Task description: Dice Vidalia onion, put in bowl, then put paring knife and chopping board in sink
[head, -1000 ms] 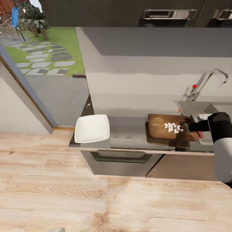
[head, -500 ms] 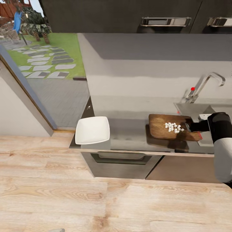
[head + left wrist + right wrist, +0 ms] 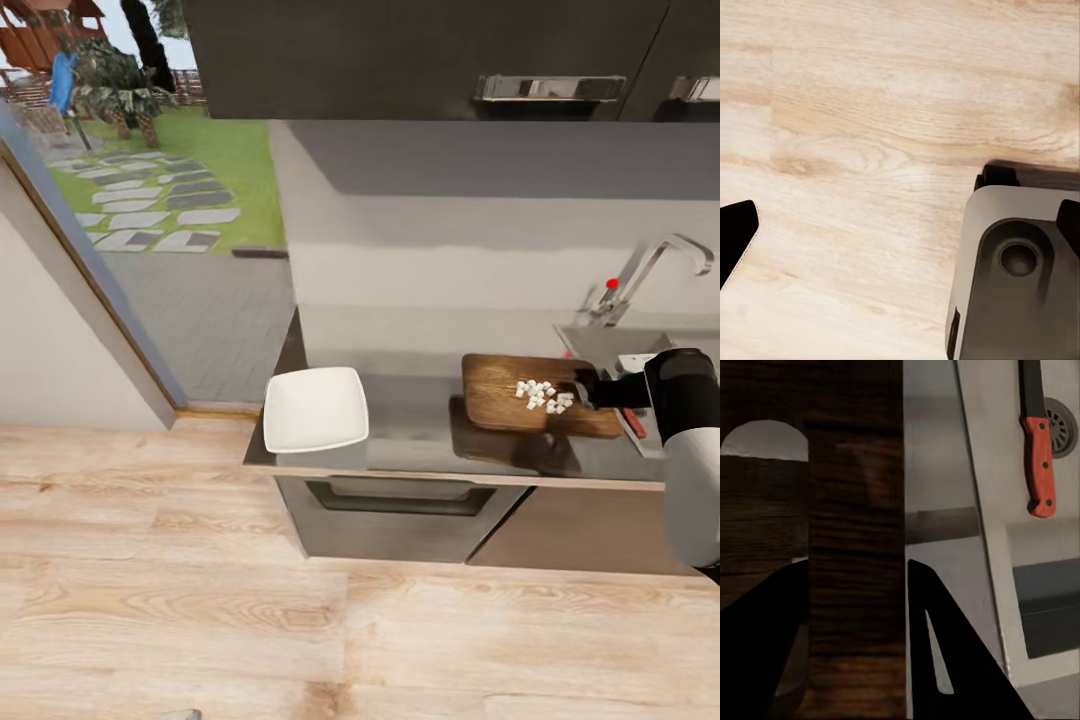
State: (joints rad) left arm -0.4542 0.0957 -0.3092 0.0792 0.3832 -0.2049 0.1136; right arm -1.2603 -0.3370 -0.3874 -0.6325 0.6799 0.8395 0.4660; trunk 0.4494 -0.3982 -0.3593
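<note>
Fingers of the right gripper (image 3: 855,607) are clamped on the edge of the chopping board (image 3: 520,390), one dark finger on each side of the wood in the right wrist view; in the head view the board's other end hangs above the desk (image 3: 410,420) with its shadow beneath it, so it looks raised and tilted; a heap of small white onion dice (image 3: 543,396) sits on the board, close to the gripped edge; the right arm (image 3: 685,440) reaches the board from the sink side. Beside the board's gripped end lies the sink (image 3: 610,345), and the knife (image 3: 1038,450), dark blade and red handle, rests on the steel next to the round drain (image 3: 1063,427); the faucet (image 3: 650,270) with its red knob stands behind the sink. Well apart from the board, at the desk's far end, the white bowl (image 3: 315,410) sits upright at the front edge; below the desk are the cabinet fronts, then the pale wooden floor (image 3: 300,620); beyond the bowl end a window shows a lawn with stepping stones. Of the left gripper (image 3: 900,225) the fingers are parted, grasping nothing, over the floor and a part of the robot's grey base (image 3: 1020,277).
</note>
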